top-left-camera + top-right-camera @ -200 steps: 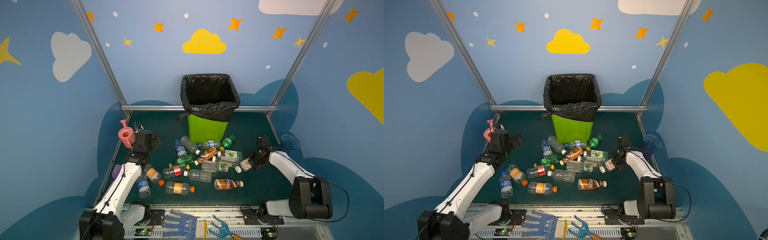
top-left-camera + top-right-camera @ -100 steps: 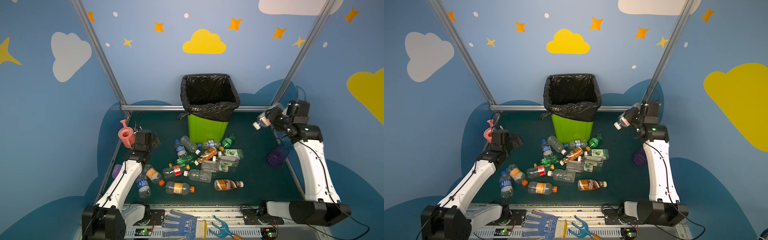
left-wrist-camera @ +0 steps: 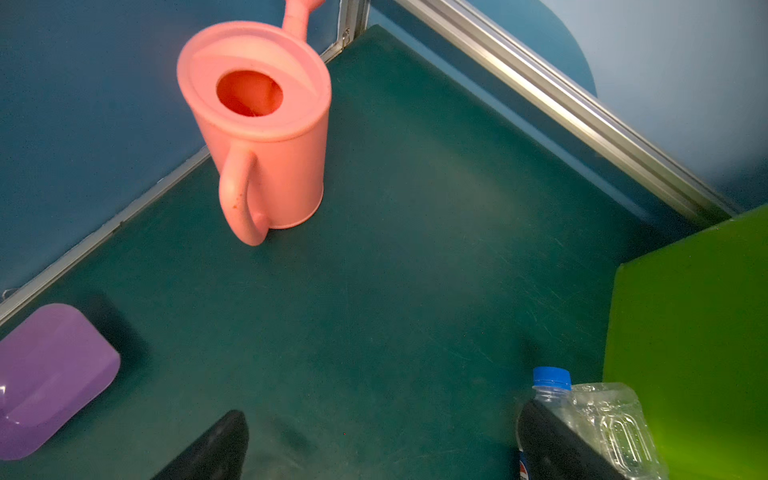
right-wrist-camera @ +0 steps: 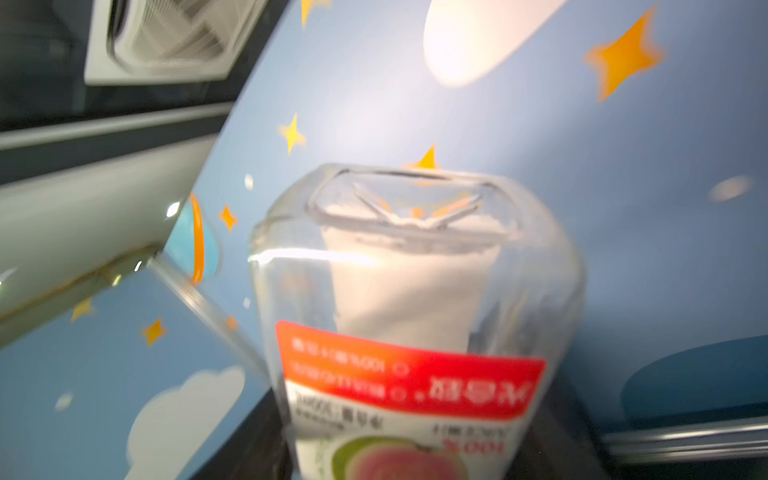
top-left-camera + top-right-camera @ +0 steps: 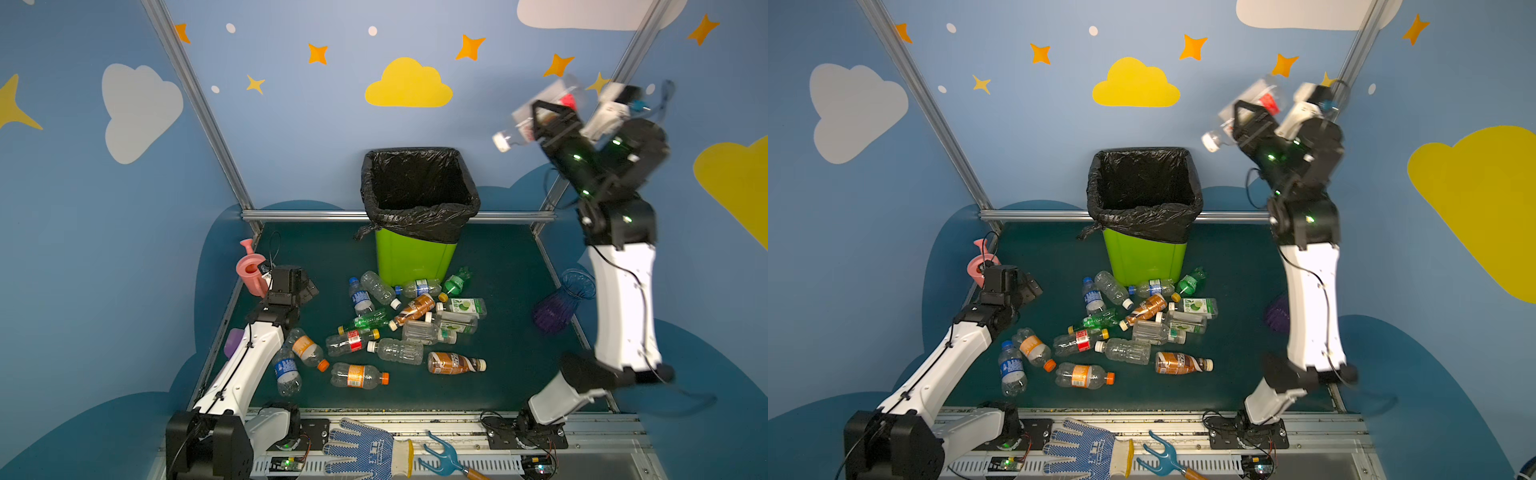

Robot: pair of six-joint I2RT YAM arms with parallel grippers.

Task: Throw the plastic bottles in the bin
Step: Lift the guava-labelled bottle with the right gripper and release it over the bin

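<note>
Several plastic bottles (image 5: 399,328) (image 5: 1129,328) lie in a pile on the green mat in front of the bin (image 5: 415,257) (image 5: 1142,257), a lime-green bin with a black bag over its rim. My right gripper (image 5: 548,118) (image 5: 1250,118) is raised high, above and to the right of the bin. It is shut on a clear bottle with a red label (image 5: 517,120) (image 5: 1262,99) (image 4: 415,365), blurred by motion. My left gripper (image 5: 305,286) (image 5: 1030,286) (image 3: 382,449) hangs open and empty low over the mat. A blue-capped bottle (image 3: 598,415) lies beside one of its fingers.
A pink watering can (image 5: 249,270) (image 3: 257,137) stands in the back left corner. A purple vase (image 5: 557,307) stands upright at the mat's right edge. A purple object (image 5: 233,343) (image 3: 50,374) rests by the left wall. A glove (image 5: 361,451) and a blue fork tool (image 5: 444,457) lie on the front rail.
My right arm has swung up from the pile at mat level to high beside the bin, carrying the red-label bottle. The vase has not moved. My left arm has hardly moved.
</note>
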